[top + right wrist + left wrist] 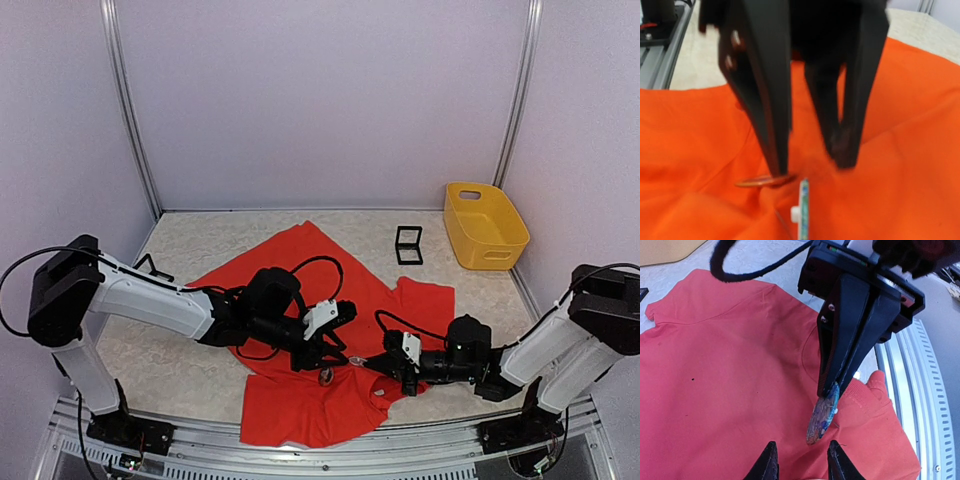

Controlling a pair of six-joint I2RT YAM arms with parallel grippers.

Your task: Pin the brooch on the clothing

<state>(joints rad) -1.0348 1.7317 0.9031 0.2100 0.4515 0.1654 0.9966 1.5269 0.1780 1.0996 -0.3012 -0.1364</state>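
Pinches the brooch (820, 419) by its upper end in the right gripper (833, 388), fingers closed tight. Hangs it on edge, lower end at the shirt (715, 365); contact hard to tell. Holds the left gripper (801, 452) partly open just beside the brooch, nothing between its fingers. Has the shirt lying rumpled on the table (200, 250) between both arms. Shows a flat coppery disc (765, 180) on the fabric at one left finger.

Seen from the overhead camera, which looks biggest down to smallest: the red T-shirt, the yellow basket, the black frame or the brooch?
1. red T-shirt
2. yellow basket
3. black frame
4. brooch, barely a speck between the grippers
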